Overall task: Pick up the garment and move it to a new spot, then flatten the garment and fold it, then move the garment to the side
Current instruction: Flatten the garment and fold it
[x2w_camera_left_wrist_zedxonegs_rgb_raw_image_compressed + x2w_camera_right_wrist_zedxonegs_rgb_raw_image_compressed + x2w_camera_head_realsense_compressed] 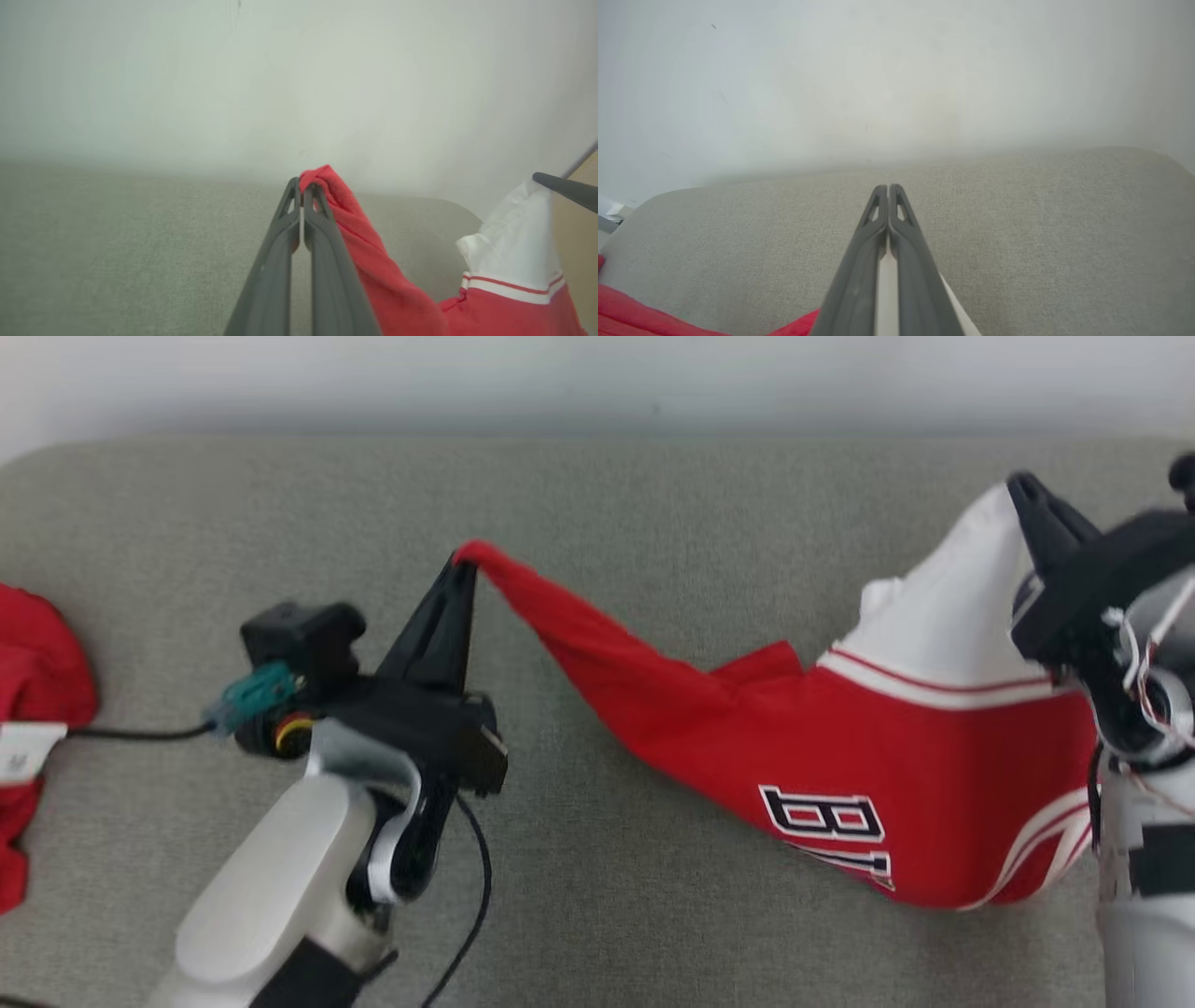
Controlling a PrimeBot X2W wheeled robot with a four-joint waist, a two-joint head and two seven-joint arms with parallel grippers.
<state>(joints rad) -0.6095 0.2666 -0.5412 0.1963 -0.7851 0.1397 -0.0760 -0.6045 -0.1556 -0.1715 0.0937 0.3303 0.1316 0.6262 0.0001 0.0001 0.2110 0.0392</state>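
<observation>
Holds garment [840, 737] stretched over table [280, 495] with left jaws clenched on its red end, right jaws on its white end; yet to flatten, fold, set aside.

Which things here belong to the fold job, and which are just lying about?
Job:
- red-and-white jersey
- left gripper, pinching its red end
- right gripper, pinching its white end

Lying about:
- red cloth, left edge
- grey padded surface underneath

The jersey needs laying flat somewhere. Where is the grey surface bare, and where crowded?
Bare: the far strip between the wall and the jersey, and the near middle of the grey surface between the left gripper and the jersey. Crowded: the left edge, with another red cloth and a cable.
</observation>
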